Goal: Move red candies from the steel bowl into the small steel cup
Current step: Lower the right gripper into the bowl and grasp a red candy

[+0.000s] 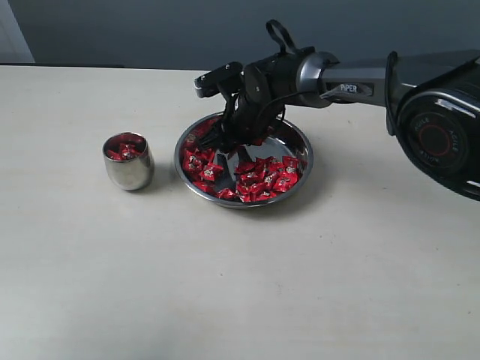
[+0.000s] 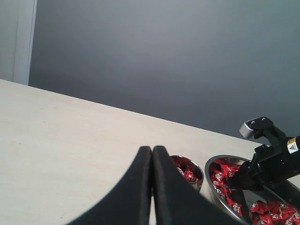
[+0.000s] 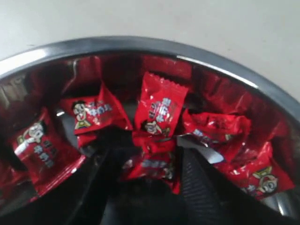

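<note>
The steel bowl (image 1: 301, 144) sits mid-table with many red candies (image 1: 262, 176) in it, mostly along its front and left. My right gripper (image 1: 225, 139) reaches down into the bowl's back left. In the right wrist view its fingers stand apart, open (image 3: 150, 150), with one red candy (image 3: 152, 164) lying between them near the bowl's rim (image 3: 140, 43). The small steel cup (image 1: 129, 169) stands left of the bowl and holds a few red candies (image 1: 124, 148). My left gripper (image 2: 152, 149) is shut and empty, hovering over the table short of the cup (image 2: 199, 182).
The pale table (image 1: 225, 285) stretches wide in front of the bowl and cup. A grey wall (image 1: 150, 30) runs behind the table's far edge. The right arm's body (image 1: 439, 131) hangs over the table's right side.
</note>
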`<state>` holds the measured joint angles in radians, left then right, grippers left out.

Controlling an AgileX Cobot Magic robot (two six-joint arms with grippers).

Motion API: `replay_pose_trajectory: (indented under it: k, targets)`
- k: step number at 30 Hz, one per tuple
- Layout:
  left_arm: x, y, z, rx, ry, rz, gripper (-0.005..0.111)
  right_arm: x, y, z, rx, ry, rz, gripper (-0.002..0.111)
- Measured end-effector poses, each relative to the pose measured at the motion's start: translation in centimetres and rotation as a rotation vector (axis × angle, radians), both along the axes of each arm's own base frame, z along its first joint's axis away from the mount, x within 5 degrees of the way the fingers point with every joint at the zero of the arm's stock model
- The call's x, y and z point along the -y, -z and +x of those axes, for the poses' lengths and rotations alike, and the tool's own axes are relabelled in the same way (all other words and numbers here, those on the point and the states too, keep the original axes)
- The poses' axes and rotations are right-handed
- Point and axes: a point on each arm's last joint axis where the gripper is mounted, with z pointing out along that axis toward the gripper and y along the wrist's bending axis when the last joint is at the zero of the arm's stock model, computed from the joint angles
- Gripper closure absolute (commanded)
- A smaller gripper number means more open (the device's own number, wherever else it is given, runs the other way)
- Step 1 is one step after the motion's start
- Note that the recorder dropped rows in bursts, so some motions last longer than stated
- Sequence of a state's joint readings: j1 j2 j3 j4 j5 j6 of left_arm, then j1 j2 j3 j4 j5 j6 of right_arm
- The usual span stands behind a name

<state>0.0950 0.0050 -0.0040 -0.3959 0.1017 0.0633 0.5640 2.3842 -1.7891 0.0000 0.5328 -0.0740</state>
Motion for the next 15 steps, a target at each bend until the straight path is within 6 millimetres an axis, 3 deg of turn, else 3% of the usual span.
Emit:
replay_pose_trajectory:
  k: [4,10,15]
  targets:
    - [0.0,0.0,0.0,0.0,0.0,0.0,0.106,-0.02,0.2,-0.02,-0.007,0.005,0.004,0.069]
    - [0.0,0.0,0.0,0.0,0.0,0.0,0.106,0.01,0.25,-0.1,-0.023,0.024,0.009,0.107]
    - [0.0,0.0,0.0,0.0,0.0,0.0,0.106,0.08,0.2,-0.22,-0.04,0.031,0.003,0.109]
